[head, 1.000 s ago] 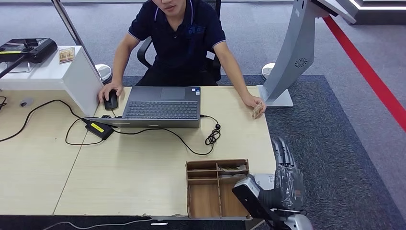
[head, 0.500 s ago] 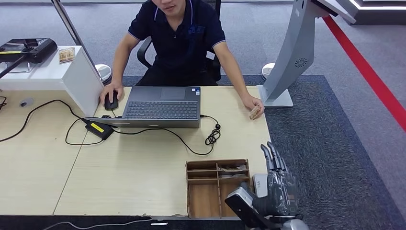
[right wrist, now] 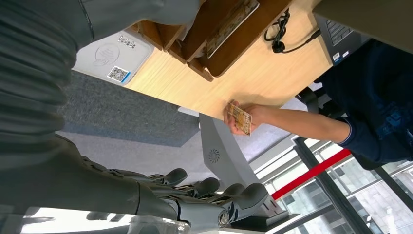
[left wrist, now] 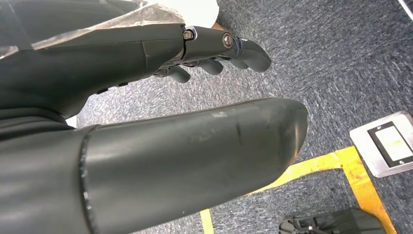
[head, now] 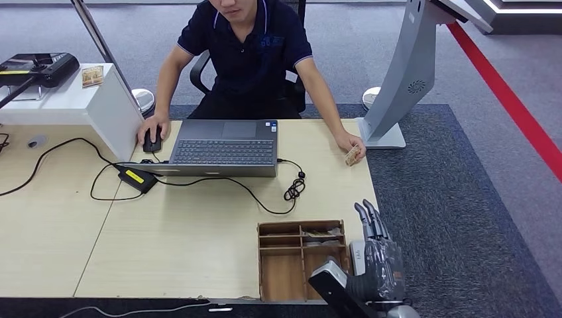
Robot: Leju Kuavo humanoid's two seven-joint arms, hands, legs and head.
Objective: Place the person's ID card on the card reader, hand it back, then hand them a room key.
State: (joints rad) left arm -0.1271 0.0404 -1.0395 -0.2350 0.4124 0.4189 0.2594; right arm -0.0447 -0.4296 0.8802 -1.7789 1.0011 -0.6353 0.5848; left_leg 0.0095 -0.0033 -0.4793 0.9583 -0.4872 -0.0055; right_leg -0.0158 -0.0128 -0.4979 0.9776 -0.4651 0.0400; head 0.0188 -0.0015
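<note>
A: Right hand [head: 376, 262]?
B: Raised at the desk's [head: 199, 252] near right corner, just right of the wooden organizer [head: 299, 258], over the white card reader [right wrist: 113, 61]. Fingers [head: 370, 220] straight and apart, grasping nothing.
A: ID card [head: 354, 155]?
B: Far side of the organizer, at the desk's right edge, pinched in the person's hand [head: 349, 143]. Well apart from the robot hand.
A: Room key?
B: One card [right wrist: 232, 20] lies in an organizer compartment; can't tell if it's the key.
A: Left hand [left wrist: 214, 51]?
B: Hanging over grey carpet, fingers curled slightly but apart, nothing in it.
A: Anything else?
B: Laptop [head: 224, 147] beyond the organizer; person's other hand on a mouse [head: 153, 140].
</note>
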